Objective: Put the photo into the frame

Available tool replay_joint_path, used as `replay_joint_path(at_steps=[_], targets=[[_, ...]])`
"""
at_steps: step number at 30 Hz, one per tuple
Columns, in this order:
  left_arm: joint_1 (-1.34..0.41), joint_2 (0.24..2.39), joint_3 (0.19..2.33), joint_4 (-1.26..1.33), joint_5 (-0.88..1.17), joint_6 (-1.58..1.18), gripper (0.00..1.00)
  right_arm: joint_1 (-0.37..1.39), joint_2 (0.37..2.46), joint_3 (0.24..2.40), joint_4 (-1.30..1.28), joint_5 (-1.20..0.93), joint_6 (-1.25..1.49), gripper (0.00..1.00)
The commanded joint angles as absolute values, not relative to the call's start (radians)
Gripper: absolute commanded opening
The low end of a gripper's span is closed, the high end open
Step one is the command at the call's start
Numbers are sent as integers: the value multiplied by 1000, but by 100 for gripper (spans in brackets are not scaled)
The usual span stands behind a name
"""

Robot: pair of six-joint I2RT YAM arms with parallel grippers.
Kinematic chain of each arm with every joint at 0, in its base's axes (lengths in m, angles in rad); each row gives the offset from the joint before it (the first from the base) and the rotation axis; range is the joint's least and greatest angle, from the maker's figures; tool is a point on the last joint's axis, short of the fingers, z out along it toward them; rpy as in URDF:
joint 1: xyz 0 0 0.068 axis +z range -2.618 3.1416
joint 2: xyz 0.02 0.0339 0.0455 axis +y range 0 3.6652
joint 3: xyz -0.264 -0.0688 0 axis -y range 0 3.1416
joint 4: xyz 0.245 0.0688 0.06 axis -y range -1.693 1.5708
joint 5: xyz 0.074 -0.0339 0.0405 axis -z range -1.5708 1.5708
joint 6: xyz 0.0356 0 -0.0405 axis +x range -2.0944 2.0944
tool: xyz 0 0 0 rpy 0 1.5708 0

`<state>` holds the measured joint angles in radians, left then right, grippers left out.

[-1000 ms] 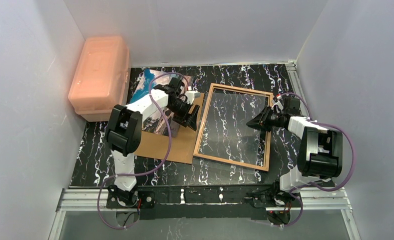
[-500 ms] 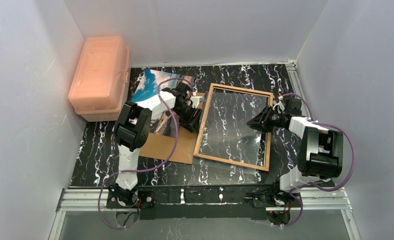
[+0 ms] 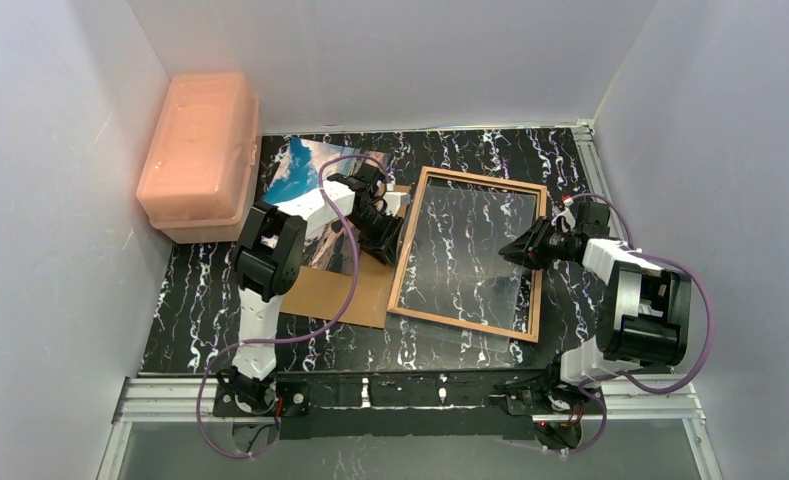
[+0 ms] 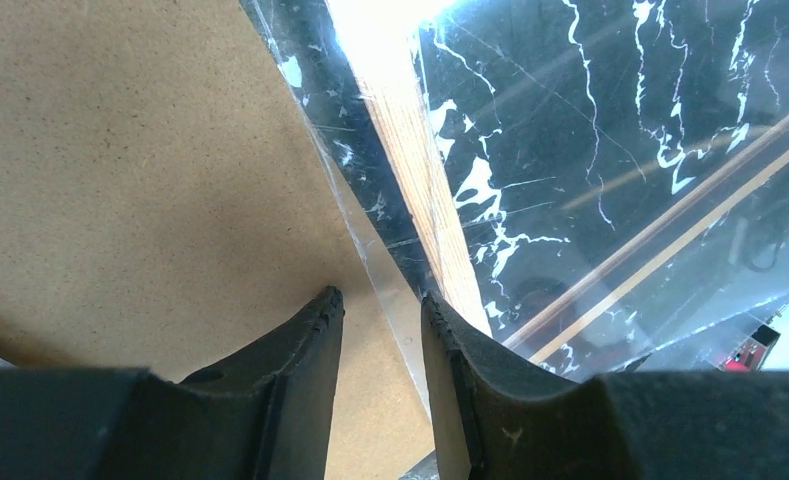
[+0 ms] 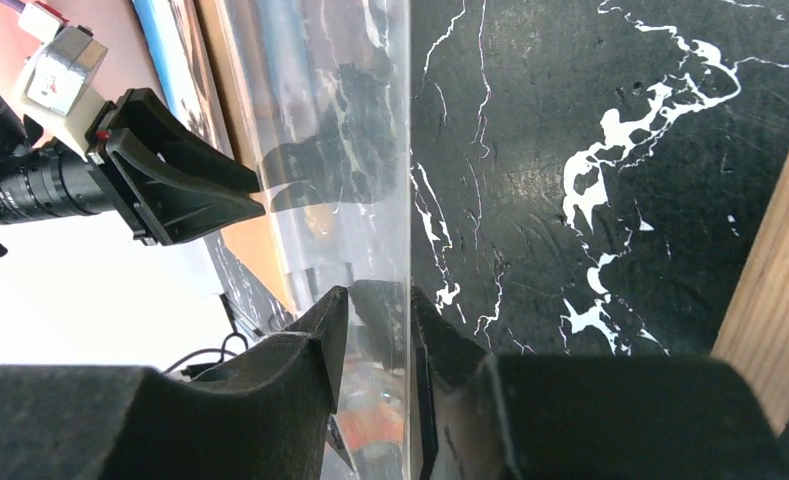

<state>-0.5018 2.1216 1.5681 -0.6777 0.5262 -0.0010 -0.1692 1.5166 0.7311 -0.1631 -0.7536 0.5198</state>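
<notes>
The frame (image 3: 470, 178) lies flat mid-table with its wood-brown rear edges up; the wood also shows in the left wrist view (image 4: 420, 170) and the right wrist view (image 5: 770, 250). My right gripper (image 3: 508, 250) (image 5: 380, 295) is closing on the right edge of the frame's clear pane (image 3: 460, 260) (image 5: 320, 130), which sits tilted. My left gripper (image 3: 392, 240) (image 4: 380, 300) is mostly shut, its fingers either side of the pane's left edge (image 4: 370, 260). The photo (image 3: 295, 165), with blue sky showing, lies at the back left, partly under my left arm.
The plain brown backing board (image 3: 325, 290) (image 4: 120, 150) lies left of the frame, under the photo's near part. A pink plastic box (image 3: 200, 150) stands against the left wall. White walls close in three sides of the black marbled table (image 3: 200, 310).
My left gripper has moved down at the frame's left edge. My right gripper has shifted slightly nearer and to the right, still on the pane.
</notes>
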Motion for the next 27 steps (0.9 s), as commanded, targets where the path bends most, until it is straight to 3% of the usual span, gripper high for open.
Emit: replay_joint_path(at_steps=[1,6,9,12,15,27], targets=[[-505,2122,1575,-695,495,6,34,-189,1466,735,-198,-746,512,33],[-505,2111,1571,-696,499,7,33,-190,1463,737,-203,-741,512,31],[-505,2105,1590,-711,518,6,36,-190,1449,760,-213,-712,510,19],[-505,2082,1614,-731,541,7,49,-190,1452,810,-249,-653,490,7],[-506,2049,1623,-738,544,21,62,-190,1473,863,-308,-600,444,4],[-505,2046,1621,-733,475,67,58,-191,1476,881,-280,-528,306,3]])
